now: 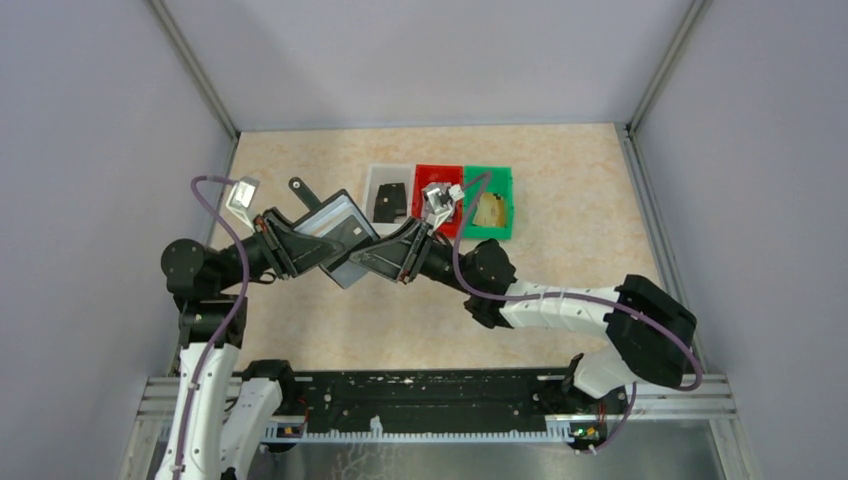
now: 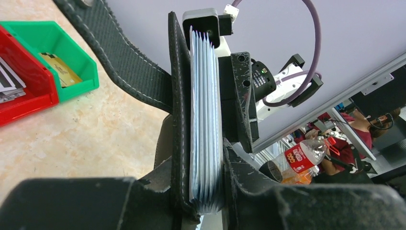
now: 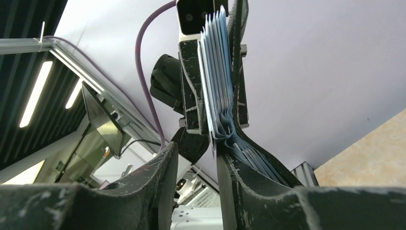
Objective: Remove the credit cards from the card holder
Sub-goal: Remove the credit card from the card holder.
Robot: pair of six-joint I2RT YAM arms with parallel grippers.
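From here the card holder [image 1: 340,228] hangs mid-air over the counter [image 1: 534,268] between the 2 arms, left claw [image 1: 300,245] clamped on it, right claw [image 1: 395,258] with jaws apart at its fanned blue panels [image 3: 218,72] — could nip only a panel, then tugging twists the holder loose.

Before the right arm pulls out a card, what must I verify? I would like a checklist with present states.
1. Left claw grips the small black folding card holder: ok.
2. Holder is held above the beige table: ok.
3. Right claw is closed on a card: not ok, its jaws stand apart.
4. A card shows among the pale blue pockets: ok.
5. Green plastic bin has free space: ok.
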